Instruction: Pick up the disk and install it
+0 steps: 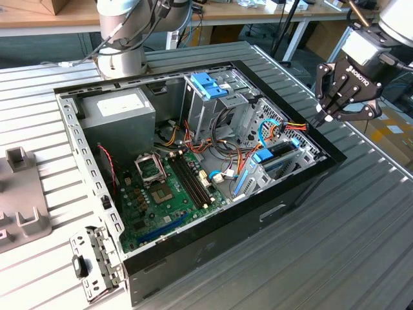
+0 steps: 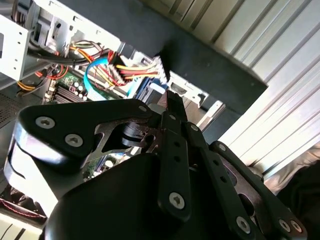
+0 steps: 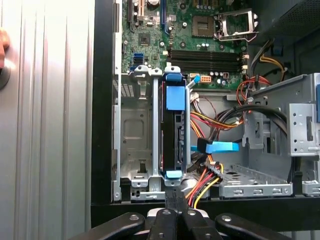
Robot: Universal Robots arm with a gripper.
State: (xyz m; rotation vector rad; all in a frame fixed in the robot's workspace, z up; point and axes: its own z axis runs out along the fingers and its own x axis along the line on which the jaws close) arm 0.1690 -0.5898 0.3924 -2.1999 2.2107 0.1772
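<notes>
My gripper (image 1: 330,115) hangs just past the case (image 1: 303,187) rim at the exterior view's right, above the worktop (image 1: 361,245), jaws clenched and empty. The disk (image 3: 173,131) already stands on edge in its bay by that rim, blue frame showing, so I judge the job now is to back off straight without snagging the cables (image 3: 207,182) beside it. The first wrist view shows how the disk is seated; the exterior view shows my clearance from the case.

disk (image 3: 172,132) in bay inside computer case (image 1: 303,184) | gripper (image 1: 330,115) above case's edge, exterior view's right
</notes>
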